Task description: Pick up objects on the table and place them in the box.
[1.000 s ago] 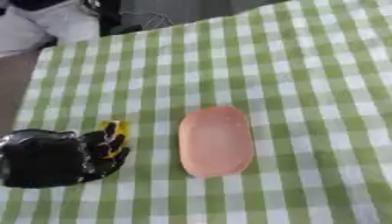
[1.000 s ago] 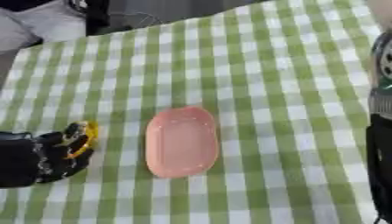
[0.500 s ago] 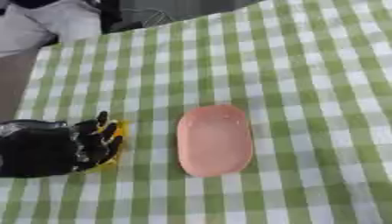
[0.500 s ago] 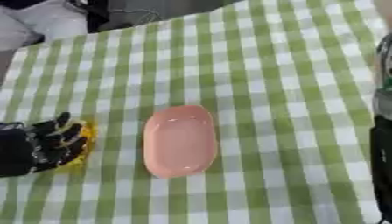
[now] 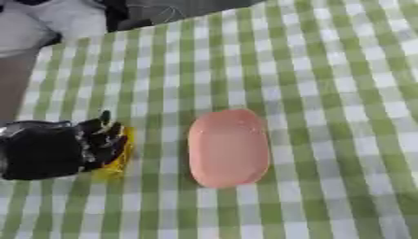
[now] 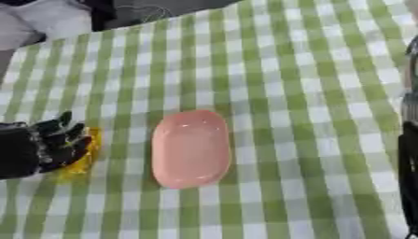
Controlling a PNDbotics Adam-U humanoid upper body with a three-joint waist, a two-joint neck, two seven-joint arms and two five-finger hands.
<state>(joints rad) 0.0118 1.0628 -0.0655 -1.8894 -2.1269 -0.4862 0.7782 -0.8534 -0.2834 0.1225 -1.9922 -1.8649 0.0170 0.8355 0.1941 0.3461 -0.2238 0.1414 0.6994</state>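
A pink rounded square dish (image 5: 228, 147) lies on the green-and-white checked cloth near the middle. To its left, a small yellow thing (image 5: 119, 158) lies on the cloth, mostly hidden under my black left hand (image 5: 51, 150). The hand reaches in from the left edge and its fingers (image 5: 104, 136) are bent over the yellow thing. The hand sits about a hand's width from the dish. Only a dark strip of my right arm (image 6: 408, 158) shows, at the right edge of the right eye view. Its hand is out of sight. No box is visible.
The checked tablecloth (image 5: 326, 70) covers the whole table. Its far left corner (image 5: 41, 70) drops off to a brownish floor. Beyond the far edge are a person's light clothing (image 5: 57, 21) and some dark gear.
My left hand has shifted slightly left and away from me, staying on the yellow thing, and its fingers have lifted a little. The pink dish has not moved.
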